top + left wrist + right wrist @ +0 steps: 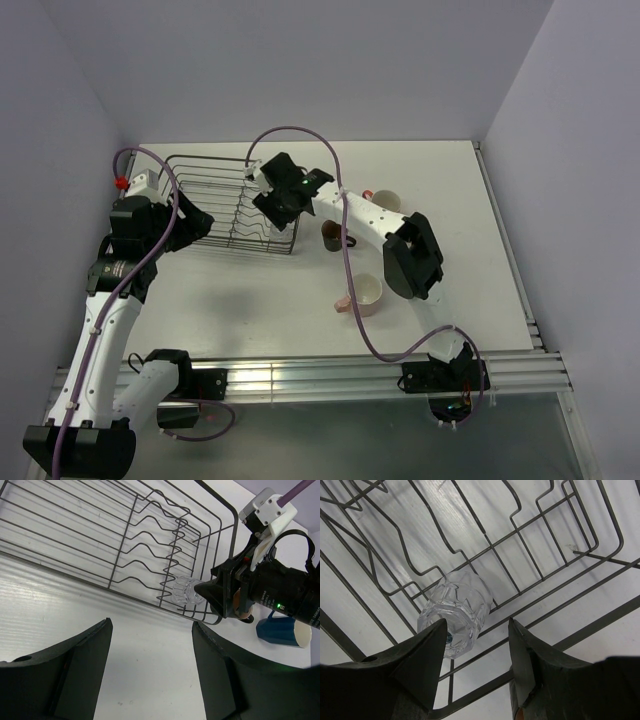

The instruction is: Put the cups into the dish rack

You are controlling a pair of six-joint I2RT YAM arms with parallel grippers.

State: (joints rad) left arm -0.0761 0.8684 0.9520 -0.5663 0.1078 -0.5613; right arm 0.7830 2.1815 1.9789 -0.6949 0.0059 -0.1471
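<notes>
The dish rack (222, 205) is a dark wire basket at the back left; it also shows in the left wrist view (100, 535) and the right wrist view (530, 555). The clear glass tumbler (456, 611) sits inside its right end, also seen in the left wrist view (184, 591). My right gripper (476, 630) hangs open just above it, the left finger overlapping the glass; in the top view it (283, 197) is over the rack's right end. My left gripper (152, 630) is open and empty over bare table before the rack. A blue mug (282, 630) stands right of the rack.
A dark brown mug (332, 237), a pink mug (367, 293) and a pale-inside mug with a reddish handle (386, 201) stand on the white table (250, 300) right of the rack. The right arm's elbow (412, 258) hangs over them. Walls close in behind and at both sides.
</notes>
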